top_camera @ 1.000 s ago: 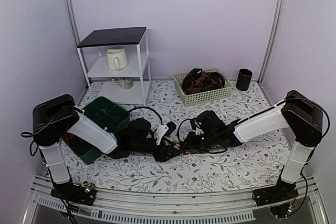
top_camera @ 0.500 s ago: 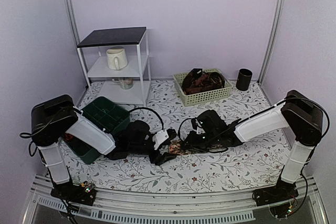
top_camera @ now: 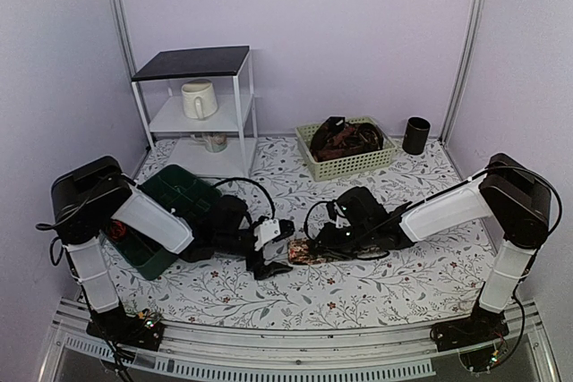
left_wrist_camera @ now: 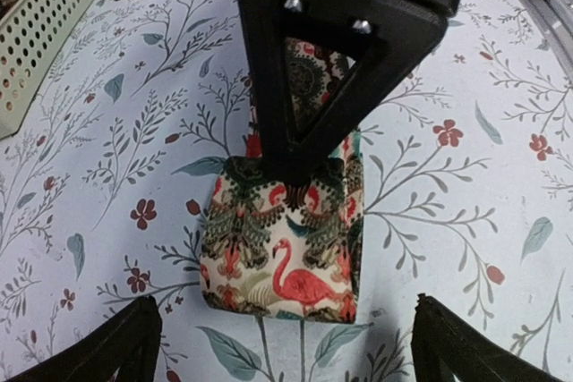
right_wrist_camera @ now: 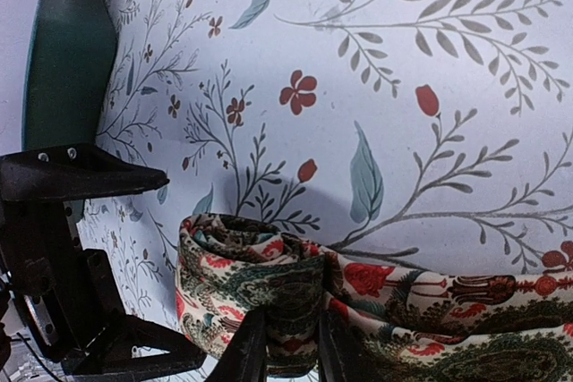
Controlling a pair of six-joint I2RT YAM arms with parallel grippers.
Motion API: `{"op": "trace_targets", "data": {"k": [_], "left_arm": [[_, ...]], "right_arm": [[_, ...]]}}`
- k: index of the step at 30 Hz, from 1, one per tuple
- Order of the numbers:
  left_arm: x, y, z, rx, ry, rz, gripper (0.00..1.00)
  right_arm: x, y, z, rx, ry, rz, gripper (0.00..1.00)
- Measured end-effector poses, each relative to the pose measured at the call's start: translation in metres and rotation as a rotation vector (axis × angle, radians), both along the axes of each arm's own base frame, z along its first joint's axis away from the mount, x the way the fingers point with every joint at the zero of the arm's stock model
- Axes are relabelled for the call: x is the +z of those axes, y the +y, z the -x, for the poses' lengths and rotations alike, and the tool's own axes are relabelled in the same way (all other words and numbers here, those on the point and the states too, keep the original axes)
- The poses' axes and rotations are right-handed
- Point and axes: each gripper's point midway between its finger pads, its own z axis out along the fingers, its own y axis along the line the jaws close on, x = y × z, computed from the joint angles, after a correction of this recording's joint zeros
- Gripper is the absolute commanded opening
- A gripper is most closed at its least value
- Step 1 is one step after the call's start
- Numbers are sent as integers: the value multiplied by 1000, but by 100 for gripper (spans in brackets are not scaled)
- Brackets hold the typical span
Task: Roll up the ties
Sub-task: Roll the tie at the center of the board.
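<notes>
The tie (left_wrist_camera: 285, 252), cream with red flamingos and green scrollwork, lies partly coiled on the floral surface (left_wrist_camera: 474, 158), between the 2 arms. A flat length trails from the coil toward the right arm. The right end effector (right_wrist_camera: 285, 339) stands on the coil, its 2 fingers drawn close with fabric between them, so it appears to pinch the roll. The left end effector (left_wrist_camera: 291, 346) faces the coil's end, fingers spread wide and clear of the fabric.
</notes>
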Motion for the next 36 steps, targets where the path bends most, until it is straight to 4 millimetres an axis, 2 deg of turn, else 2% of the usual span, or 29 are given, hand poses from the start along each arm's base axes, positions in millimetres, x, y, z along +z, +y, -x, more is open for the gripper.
{"op": "trace_targets", "data": {"k": [5,10,16,18,23,28,29,31,36], "left_arm": [[0,-10,-3,-45,-16,5,91],[-11,-18,-5,-74,5,-17,83],[-9,-23,-5,-102,4,-19,69],[-9,-26,-6,-110,-1,-18,59],[-17,-29,-5,-132,9,-31,50],[-17,-29,-4,-145,6,-33,49],[-17,-29,-3,-147,6,-33,52],[-17,-29,-4,-146,5,-33,68],[-17,-28,-7,-117,14,-34,76]], "right_arm": [[0,0,0,6,-1,-2,22],[1,0,0,8,-1,-6,22],[2,1,0,11,-3,-9,22],[2,2,0,13,-4,-14,22],[4,5,2,27,-3,-34,22],[3,5,3,31,-3,-40,21],[3,5,3,32,-3,-41,20],[3,4,3,32,-3,-42,19],[1,3,4,30,-3,-42,19]]}}
